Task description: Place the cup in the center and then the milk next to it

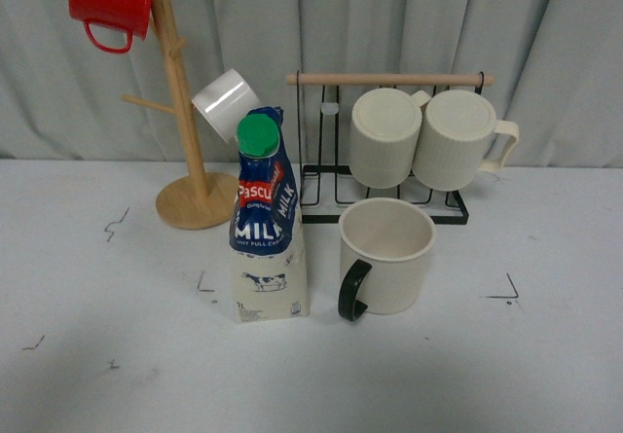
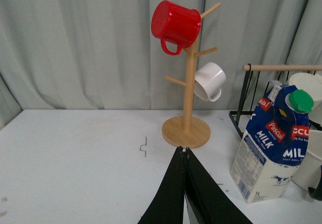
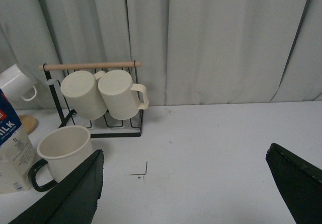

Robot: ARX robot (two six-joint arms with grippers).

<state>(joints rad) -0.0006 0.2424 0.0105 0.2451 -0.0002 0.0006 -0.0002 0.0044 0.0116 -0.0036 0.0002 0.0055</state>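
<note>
milk carton (image 2: 269,153) reading "Pascual", "MILK", "1L"

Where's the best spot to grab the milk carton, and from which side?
Probably the milk carton is best held around its straight lower body, below the sloped top and green cap. It stands upright with the cup close on its right, so coming in from its open left side with the left gripper, whose jaws are shut now, looks safest.

Cup (image 1: 387,248): matt cream body, prob. ceramic, glossy black handle. Milk (image 1: 267,224): printed paper carton w/ green plastic cap. Mug tree (image 1: 185,112): smooth pale wood. Rack (image 1: 389,175): black wire, wood bar. Table (image 1: 117,355): matt white, scuffed.
</note>
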